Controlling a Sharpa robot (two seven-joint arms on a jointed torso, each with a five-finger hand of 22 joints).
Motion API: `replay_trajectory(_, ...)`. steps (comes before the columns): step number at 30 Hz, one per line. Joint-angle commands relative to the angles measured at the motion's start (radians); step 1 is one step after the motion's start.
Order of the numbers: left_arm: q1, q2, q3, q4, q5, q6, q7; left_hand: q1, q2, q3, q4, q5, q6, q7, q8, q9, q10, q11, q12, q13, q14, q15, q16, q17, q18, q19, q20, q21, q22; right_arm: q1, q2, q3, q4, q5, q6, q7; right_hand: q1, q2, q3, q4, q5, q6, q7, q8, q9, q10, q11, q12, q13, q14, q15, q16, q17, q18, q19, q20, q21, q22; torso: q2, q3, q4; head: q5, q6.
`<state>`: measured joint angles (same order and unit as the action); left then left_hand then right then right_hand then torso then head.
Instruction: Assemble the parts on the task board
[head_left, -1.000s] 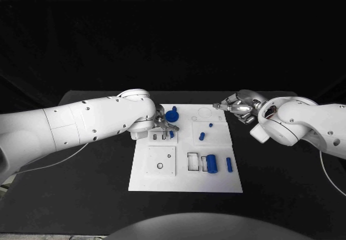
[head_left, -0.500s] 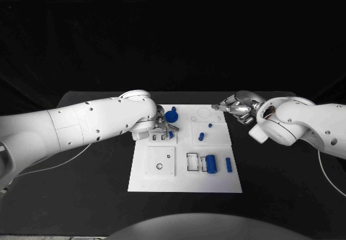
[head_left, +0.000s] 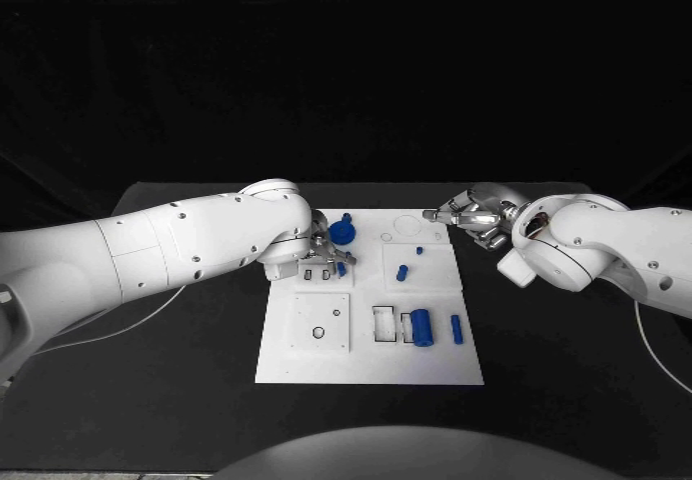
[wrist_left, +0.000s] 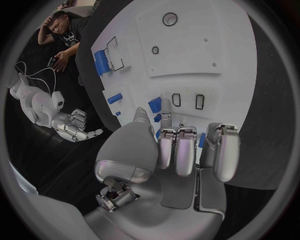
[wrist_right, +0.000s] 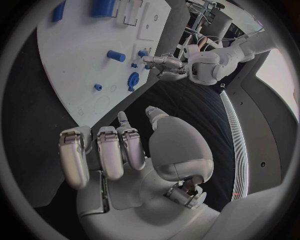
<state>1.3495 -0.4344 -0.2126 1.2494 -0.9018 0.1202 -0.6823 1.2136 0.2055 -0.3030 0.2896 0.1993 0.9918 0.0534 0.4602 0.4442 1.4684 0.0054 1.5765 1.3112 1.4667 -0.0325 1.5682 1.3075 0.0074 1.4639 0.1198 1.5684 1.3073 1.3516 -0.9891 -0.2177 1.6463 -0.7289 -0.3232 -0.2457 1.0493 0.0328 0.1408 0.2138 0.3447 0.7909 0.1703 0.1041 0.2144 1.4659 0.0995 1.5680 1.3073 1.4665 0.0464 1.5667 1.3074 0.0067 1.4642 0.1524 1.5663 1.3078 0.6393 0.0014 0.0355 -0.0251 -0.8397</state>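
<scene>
The white task board (head_left: 372, 350) lies mid-table. My left hand (head_left: 320, 258) hovers over its far left part, most fingers curled (wrist_left: 187, 150) with nothing in them, and the thumb tip is close to a small upright blue peg (wrist_left: 155, 105) beside two rectangular slots. A blue knob-shaped part (head_left: 345, 232) stands just beyond the hand. My right hand (head_left: 469, 217) hangs open at the board's far right corner, fingers extended (wrist_right: 103, 150) and empty. Two small blue parts (head_left: 404, 271) sit mid-board. A thick blue cylinder (head_left: 423, 327) and a slim blue piece (head_left: 457, 329) lie nearer me.
The black table (head_left: 562, 360) surrounds the board with free room on both sides. A raised white panel with two round holes (head_left: 323, 322) takes up the board's near left. A white cable (head_left: 108, 325) trails under my left arm.
My left hand has hardly moved. The right hand and the parts have stayed where they were.
</scene>
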Motion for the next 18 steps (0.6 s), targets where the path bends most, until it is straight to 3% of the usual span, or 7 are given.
replay_trajectory(1,-0.001,0.006,0.000,-0.002,0.028,-0.001,0.013,0.009,0.009,0.007,0.002,-0.007,0.009,0.001,-0.006,0.002,0.102,-0.008,-0.006,0.260,0.104,-0.007,0.003,0.263,-0.007,0.107,-0.007,0.002,0.263,-0.001,0.001,0.000,0.000,-0.012,0.018,-0.006,0.011,-0.002,-0.002,-0.002,-0.006,-0.001,0.006,0.004,0.001,0.105,0.005,0.003,0.263,0.104,0.008,0.004,0.263,-0.007,0.107,0.008,0.004,0.263,0.001,0.0004,-0.0007,0.001,-0.001)
replay_trajectory(10,-0.001,0.013,0.000,-0.006,0.030,-0.003,0.010,-0.015,0.021,-0.010,0.003,-0.002,0.014,0.002,-0.018,0.015,0.102,-0.006,-0.006,0.260,0.104,-0.006,0.003,0.263,-0.007,0.107,-0.008,0.002,0.263,-0.003,0.002,-0.001,-0.001,-0.012,0.020,-0.010,0.011,-0.003,-0.002,-0.002,-0.007,-0.001,0.006,0.004,0.002,0.105,0.005,0.003,0.263,0.104,0.008,0.004,0.263,-0.007,0.107,0.009,0.004,0.263,0.001,0.0009,-0.0005,0.000,-0.002)
replay_trajectory(15,-0.002,0.015,0.000,-0.010,0.029,-0.002,0.007,0.001,0.015,-0.017,0.001,0.046,0.017,0.001,-0.033,0.030,0.102,-0.008,-0.006,0.260,0.104,-0.008,0.003,0.263,-0.007,0.107,-0.009,0.002,0.263,-0.003,0.001,-0.001,0.000,-0.012,0.020,-0.011,0.011,-0.003,-0.002,-0.002,-0.007,-0.001,0.006,0.004,0.002,0.105,0.005,0.003,0.263,0.104,0.008,0.004,0.263,-0.007,0.107,0.009,0.004,0.263,0.000,0.0012,-0.0016,0.001,-0.006)
replay_trajectory(18,-0.002,0.016,0.000,-0.013,0.029,0.004,0.004,0.006,0.015,-0.017,0.000,0.054,0.017,0.000,-0.036,0.034,0.102,-0.008,-0.006,0.260,0.104,-0.008,0.003,0.263,-0.007,0.107,-0.009,0.002,0.263,-0.003,0.001,-0.001,0.000,-0.012,0.020,-0.012,0.011,-0.003,-0.002,-0.002,-0.007,-0.001,0.006,0.004,0.002,0.105,0.005,0.003,0.263,0.104,0.008,0.004,0.263,-0.007,0.107,0.009,0.004,0.263,0.000,0.0014,-0.0004,-0.002,-0.005)
